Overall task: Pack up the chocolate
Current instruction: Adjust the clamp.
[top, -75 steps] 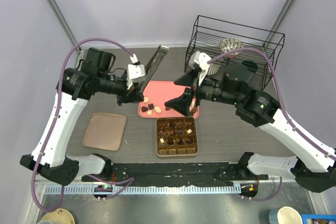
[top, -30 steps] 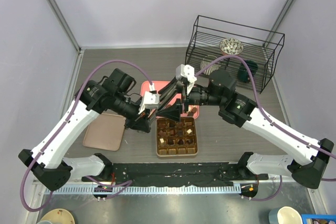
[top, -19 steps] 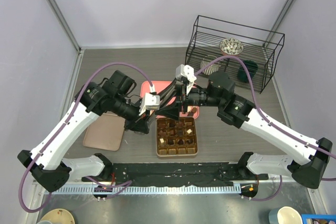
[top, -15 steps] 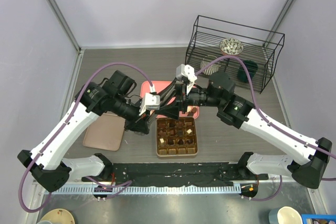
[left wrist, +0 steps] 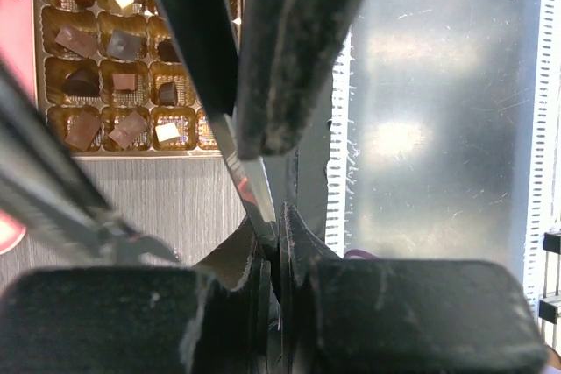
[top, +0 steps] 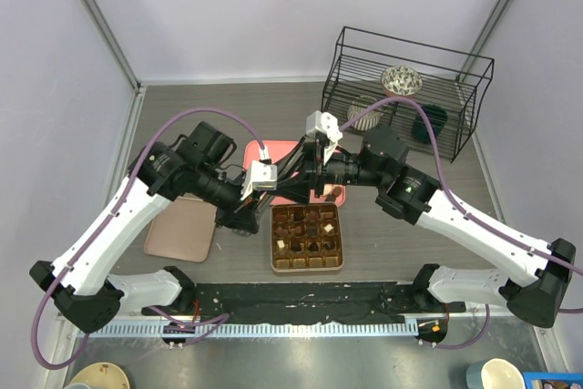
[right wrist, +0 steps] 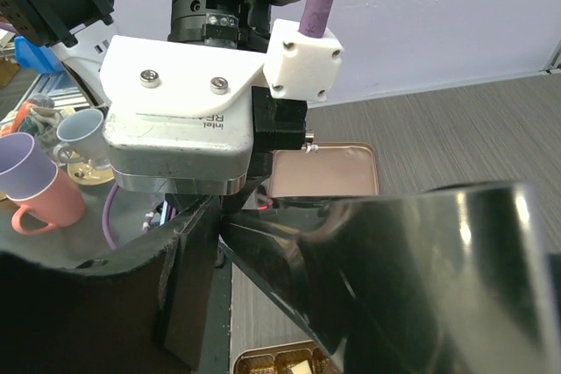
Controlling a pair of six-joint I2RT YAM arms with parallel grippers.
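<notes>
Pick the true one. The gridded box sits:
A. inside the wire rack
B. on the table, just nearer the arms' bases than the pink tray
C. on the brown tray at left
B: the top view shows the box on the table, just on the near side of the pink tray, apart from the rack and the brown tray.

Chocolate [left wrist: 81,39]: dark, brown, cream pieces in box [top: 308,267] cells; several on pink tray [left wrist: 12,24].
</notes>
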